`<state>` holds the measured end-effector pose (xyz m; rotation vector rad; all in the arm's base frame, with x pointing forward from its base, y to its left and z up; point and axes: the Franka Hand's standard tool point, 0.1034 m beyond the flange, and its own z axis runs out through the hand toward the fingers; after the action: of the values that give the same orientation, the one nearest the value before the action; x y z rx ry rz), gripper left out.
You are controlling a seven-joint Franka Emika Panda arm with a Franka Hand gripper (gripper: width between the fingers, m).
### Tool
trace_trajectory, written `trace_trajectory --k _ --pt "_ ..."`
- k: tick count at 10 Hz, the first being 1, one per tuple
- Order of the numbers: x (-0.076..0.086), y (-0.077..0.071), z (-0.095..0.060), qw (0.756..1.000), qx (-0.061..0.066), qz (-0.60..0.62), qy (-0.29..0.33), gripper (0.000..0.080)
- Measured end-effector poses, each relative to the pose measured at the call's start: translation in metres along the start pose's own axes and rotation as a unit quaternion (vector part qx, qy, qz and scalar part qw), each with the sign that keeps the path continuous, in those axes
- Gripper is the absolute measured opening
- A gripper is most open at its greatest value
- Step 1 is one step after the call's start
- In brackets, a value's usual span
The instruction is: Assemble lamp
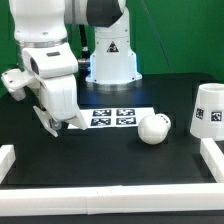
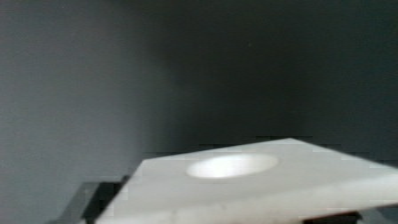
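In the wrist view the flat white lamp base [image 2: 249, 175], with a round socket in its top, fills the near field. My gripper [image 2: 231, 212] is shut on it, with a dark finger showing at each side of the base. In the exterior view my gripper [image 1: 58, 122] is low over the black table at the exterior view's left, and the base edge [image 1: 76, 120] sticks out beside it. The round-headed bulb [image 1: 153, 129] lies on the table right of centre. The tapered shade [image 1: 207, 109] stands at the exterior view's right edge.
The marker board [image 1: 112, 117] lies flat just right of my gripper, between it and the bulb. White rails border the table at the left [image 1: 8, 158], front [image 1: 110, 190] and right [image 1: 212, 158]. The robot's white pedestal [image 1: 108, 60] stands behind.
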<state>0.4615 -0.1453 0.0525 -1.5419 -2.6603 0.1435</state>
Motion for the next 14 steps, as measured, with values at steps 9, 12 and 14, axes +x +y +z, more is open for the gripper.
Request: trace_trajectory --k 9,12,14 --pt "0.020 0.024 0.002 0.969 0.030 -0.243 0.034 0.0438" --pt "0.014 0.014 0.011 0.963 0.035 -0.264 0.046 0.0438" --pt "0.011 0.007 0.023 0.960 0.046 -0.267 0.069 0.0438"
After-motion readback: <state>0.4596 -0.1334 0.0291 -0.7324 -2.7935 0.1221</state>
